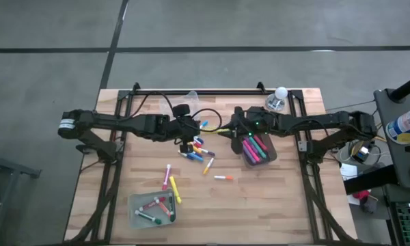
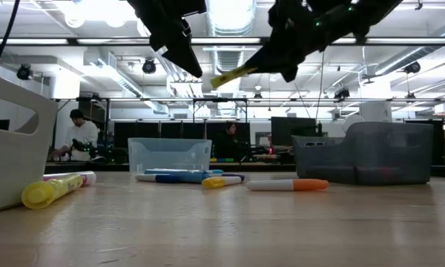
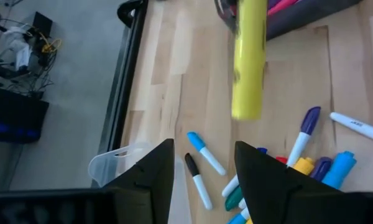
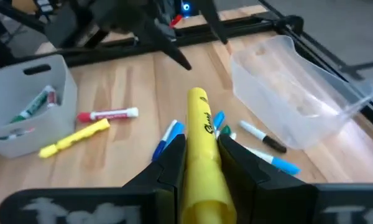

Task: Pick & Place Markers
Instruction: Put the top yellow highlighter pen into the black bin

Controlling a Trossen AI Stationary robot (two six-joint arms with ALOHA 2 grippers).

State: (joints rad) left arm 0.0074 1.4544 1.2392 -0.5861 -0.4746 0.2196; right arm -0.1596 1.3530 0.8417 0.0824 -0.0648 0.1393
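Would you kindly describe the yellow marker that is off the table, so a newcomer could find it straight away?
Start at the dark bin of markers on the table's right half. Just to its left, the right end effector is shut on a fat yellow marker, held in the air. Unlike the slimmer yellow marker lying near the grey bin, this one touches no wood.

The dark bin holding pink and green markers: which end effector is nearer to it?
Right. The right end effector, shut on a yellow marker, hovers just off the dark bin's rim. The left end effector is open farther off, above the loose marker pile.
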